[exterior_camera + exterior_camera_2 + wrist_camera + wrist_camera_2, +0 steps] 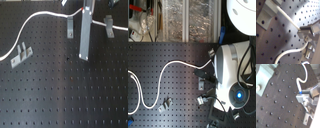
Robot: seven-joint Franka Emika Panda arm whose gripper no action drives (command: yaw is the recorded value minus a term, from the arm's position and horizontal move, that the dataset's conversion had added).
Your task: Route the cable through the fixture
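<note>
A long thin white flexible cable (pixel 30 21) is laid across a black perforated metal board (pixel 65 95); in the first exterior view it is seen to run from that view's left edge, arch upward and pass along the top to the metal gripper (pixel 85 11), where a short red band (pixel 81 9) is visible on it. In the second exterior view the same cable (pixel 170 67) is traced in an S-shaped curve from the second exterior view's left side to the white robot arm (pixel 230 70). In both wrist views a middle part of the cable is seen clenched between the gripper's grey metal fingers (pixel 307 29), with a curving white length running on beyond them in the first wrist view. Grey metal clip fixtures are bolted to the board: a small one (pixel 20 54) at the first exterior view's left, an upright one (pixel 70 26) just beside the gripper, and another (pixel 109 25) at the right. Clear plastic bins (pixel 185 20) are placed beyond the board in the second exterior view; their contents cannot be made out.
</note>
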